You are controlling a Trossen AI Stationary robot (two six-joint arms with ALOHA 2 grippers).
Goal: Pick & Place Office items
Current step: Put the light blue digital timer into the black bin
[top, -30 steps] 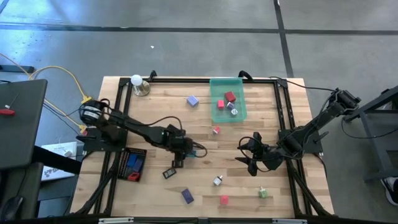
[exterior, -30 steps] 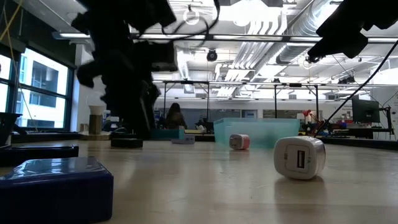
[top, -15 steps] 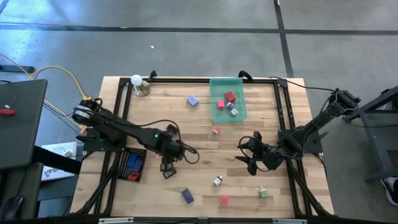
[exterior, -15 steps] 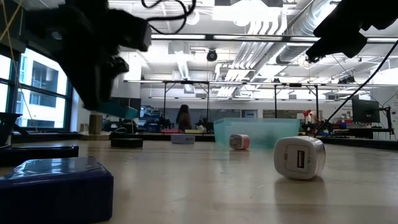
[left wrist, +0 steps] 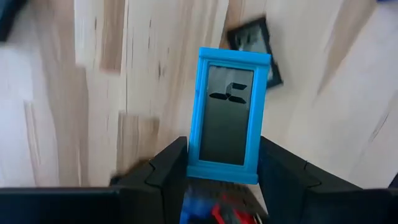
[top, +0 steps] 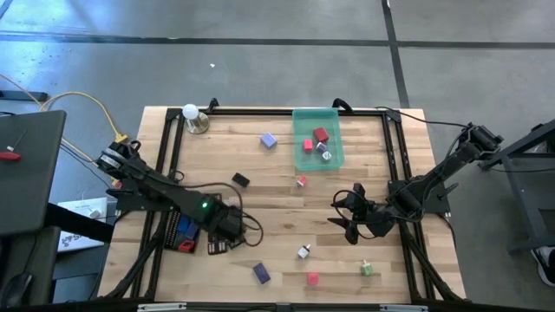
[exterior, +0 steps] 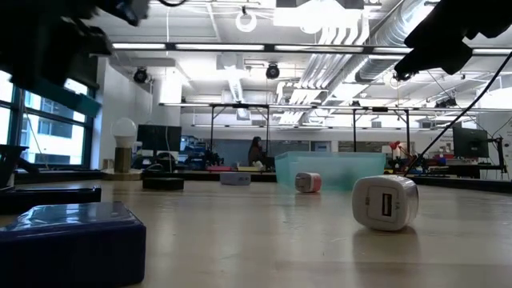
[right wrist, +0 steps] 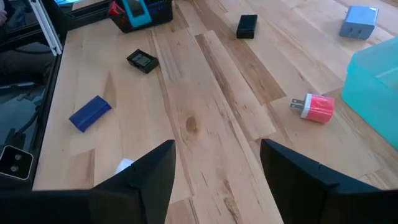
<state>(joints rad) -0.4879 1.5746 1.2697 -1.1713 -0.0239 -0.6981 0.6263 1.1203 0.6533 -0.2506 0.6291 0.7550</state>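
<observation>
Your left gripper (left wrist: 222,167) was holding a flat blue piece with a dark screen (left wrist: 227,115) between its two fingers, held up near the black tray (top: 184,230) at the left side of the table (top: 277,182), just beside a small black flat piece (left wrist: 254,50) on the wood. To do this step well, you needed to carry the blue piece slowly over the tray, keep it level, and let go only when it was low inside. Your right gripper (top: 349,217) waited with fingers apart at the right side.
</observation>
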